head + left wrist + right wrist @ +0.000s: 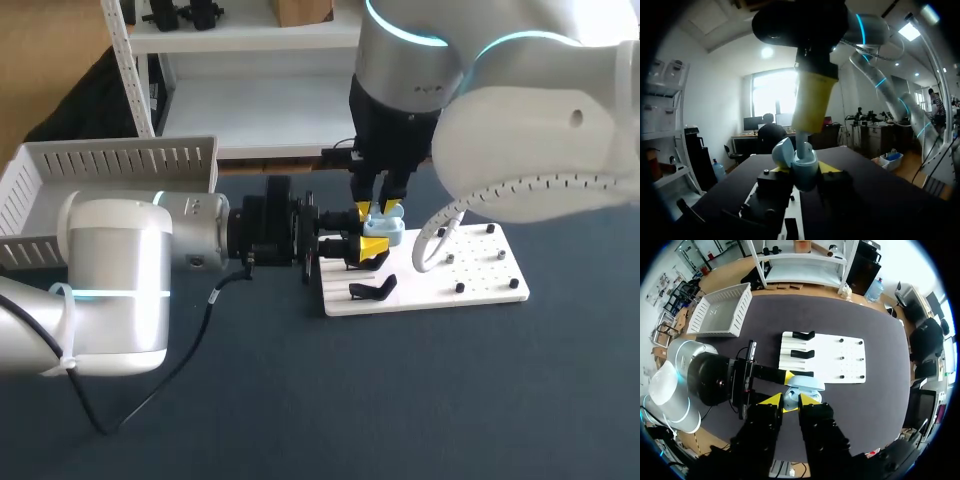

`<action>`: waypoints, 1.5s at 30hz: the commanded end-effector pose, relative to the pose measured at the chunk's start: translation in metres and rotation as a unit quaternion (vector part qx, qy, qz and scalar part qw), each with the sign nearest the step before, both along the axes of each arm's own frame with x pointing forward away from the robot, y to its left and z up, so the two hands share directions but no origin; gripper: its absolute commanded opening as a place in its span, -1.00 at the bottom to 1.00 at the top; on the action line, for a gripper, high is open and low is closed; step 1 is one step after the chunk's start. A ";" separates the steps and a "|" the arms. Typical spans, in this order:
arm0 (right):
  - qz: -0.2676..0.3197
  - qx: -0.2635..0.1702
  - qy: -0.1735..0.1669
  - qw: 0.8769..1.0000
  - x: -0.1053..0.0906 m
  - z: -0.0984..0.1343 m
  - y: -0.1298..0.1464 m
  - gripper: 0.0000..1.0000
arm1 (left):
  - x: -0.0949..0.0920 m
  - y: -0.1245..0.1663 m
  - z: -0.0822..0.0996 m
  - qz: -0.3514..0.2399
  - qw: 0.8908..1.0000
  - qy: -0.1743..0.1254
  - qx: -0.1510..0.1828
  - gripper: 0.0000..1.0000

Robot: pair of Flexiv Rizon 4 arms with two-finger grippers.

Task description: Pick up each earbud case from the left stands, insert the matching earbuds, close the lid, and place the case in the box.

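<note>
- Step in hand: earbud insertion. The open light blue earbud case [386, 232] is off its stand, held in the air above the nine o'clock edge of the white pegged board [480, 270].
- Left gripper [368, 248] comes in level from nine o'clock. Its yellow tips are clamped on the case body from two sides, and the lid is hinged up towards ten o'clock in the left wrist view.
- Right gripper [383, 209] points straight down from twelve o'clock onto the case mouth. Its tips appear to pinch a small pale blue earbud [803, 141], whose stem reaches the case opening. Whether it is seated, I cannot tell.
- Next move, as I judge it: press the bud fully home, let go and lift clear. Any remaining bud must go in before the lid is closed. The left arm has to keep the case level, since tilt could jam the stem.
- Containers: the white slatted plastic basket [120, 160] sits on the dark worktop [400, 400] at ten o'clock of the board. No case is visible inside it.
- A black stand [372, 290] at the board's seven o'clock corner carries nothing.
</note>
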State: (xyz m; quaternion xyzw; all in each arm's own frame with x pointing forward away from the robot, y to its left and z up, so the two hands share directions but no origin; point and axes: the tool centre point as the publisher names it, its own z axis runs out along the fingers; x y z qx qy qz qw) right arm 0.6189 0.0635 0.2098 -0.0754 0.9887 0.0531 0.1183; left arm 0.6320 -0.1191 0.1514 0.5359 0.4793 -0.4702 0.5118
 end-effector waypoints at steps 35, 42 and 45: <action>0.000 0.005 0.008 1.000 0.004 -0.015 -0.005 -0.92 | -0.001 -0.001 0.000 0.002 1.000 -0.001 -0.001 -1.00; 0.000 0.002 0.004 1.000 -0.003 -0.006 -0.008 1.00 | -0.001 -0.001 0.000 0.002 1.000 -0.001 -0.001 -1.00; -0.003 0.012 -0.007 1.000 -0.007 0.005 -0.010 1.00 | -0.001 -0.001 0.000 0.002 1.000 -0.001 -0.001 -1.00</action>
